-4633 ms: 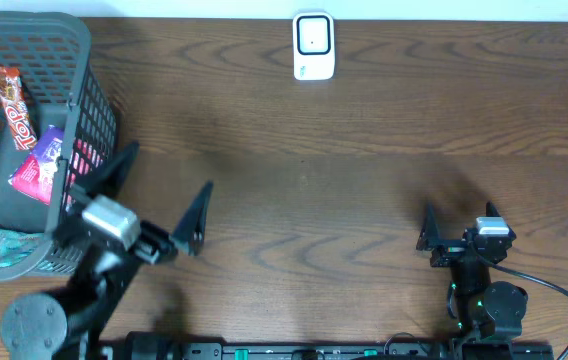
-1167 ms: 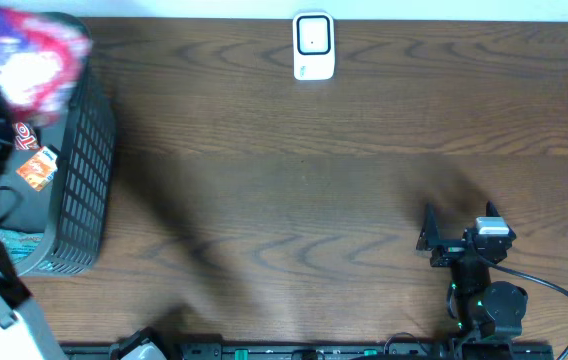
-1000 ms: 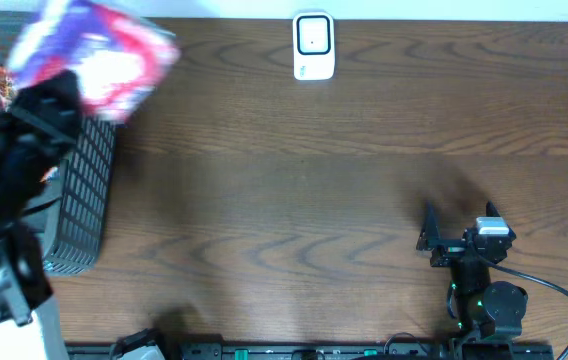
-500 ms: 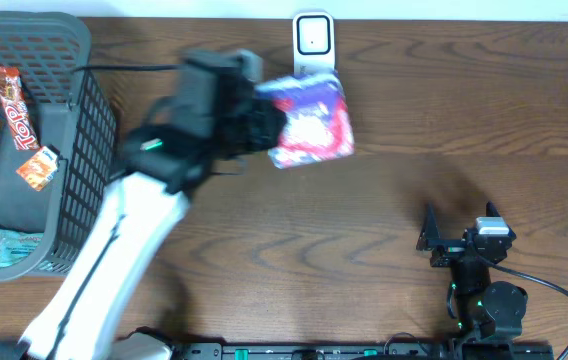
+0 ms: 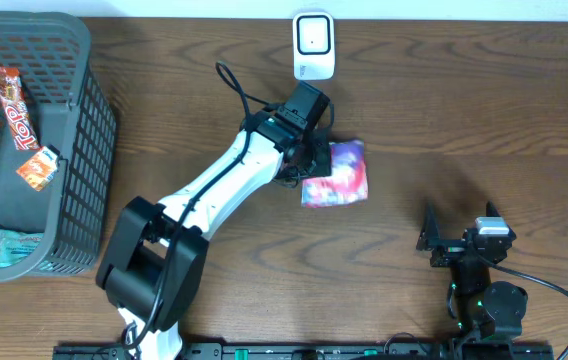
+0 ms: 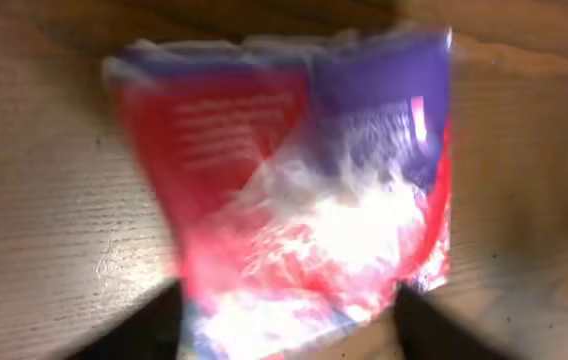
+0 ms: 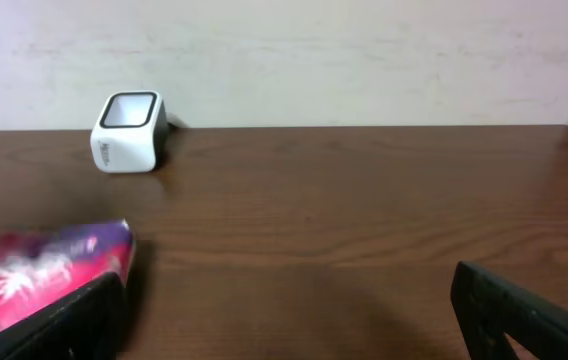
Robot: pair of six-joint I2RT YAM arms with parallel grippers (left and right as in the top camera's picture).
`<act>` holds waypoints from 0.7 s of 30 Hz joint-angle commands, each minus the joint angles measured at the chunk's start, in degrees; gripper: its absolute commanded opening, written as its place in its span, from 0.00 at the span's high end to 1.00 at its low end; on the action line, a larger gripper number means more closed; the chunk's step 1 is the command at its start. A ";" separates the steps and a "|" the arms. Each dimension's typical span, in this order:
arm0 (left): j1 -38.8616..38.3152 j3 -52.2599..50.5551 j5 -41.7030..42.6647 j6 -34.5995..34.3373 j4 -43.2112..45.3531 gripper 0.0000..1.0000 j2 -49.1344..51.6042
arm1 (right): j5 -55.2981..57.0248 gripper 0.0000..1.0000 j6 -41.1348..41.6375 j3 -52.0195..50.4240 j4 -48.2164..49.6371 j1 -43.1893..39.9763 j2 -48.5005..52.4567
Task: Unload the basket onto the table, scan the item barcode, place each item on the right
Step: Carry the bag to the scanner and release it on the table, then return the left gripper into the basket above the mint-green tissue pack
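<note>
Nearest my base, my right gripper (image 5: 459, 224) rests with its jaws wide apart, holding nothing, well apart from the work. My left gripper (image 5: 311, 164) is stretched out to mid-table; in its blurred wrist view the fingers stand parted, seemingly not pinching anything. The snack packet (image 5: 336, 172) is tilted in the air above the table (image 5: 464, 110), just to that gripper's right and touching or nearly so. Farther back, straight beyond, the white scanner (image 5: 313, 45) stands. The left arm is clearly the nearer one.
</note>
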 commanded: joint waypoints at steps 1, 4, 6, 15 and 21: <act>0.48 0.42 -0.09 -0.96 0.00 0.13 -1.36 | 0.50 0.01 -0.61 -0.24 -0.02 0.39 -0.22; 2.12 1.03 1.73 1.31 -0.04 0.10 -4.46 | 0.50 0.01 -0.61 -0.24 -0.02 0.39 -0.20; 4.09 1.51 2.43 2.49 -0.24 0.09 -8.00 | 0.50 0.01 -0.61 -0.24 -0.04 0.39 -0.20; 29.14 1.62 -4.70 6.21 -1.03 0.09 -32.65 | 0.50 0.01 -0.61 -0.24 -0.02 0.39 -0.20; 55.74 1.62 -12.22 6.16 -5.40 0.09 -39.87 | 0.50 0.01 -0.61 -0.24 -0.02 0.39 -0.20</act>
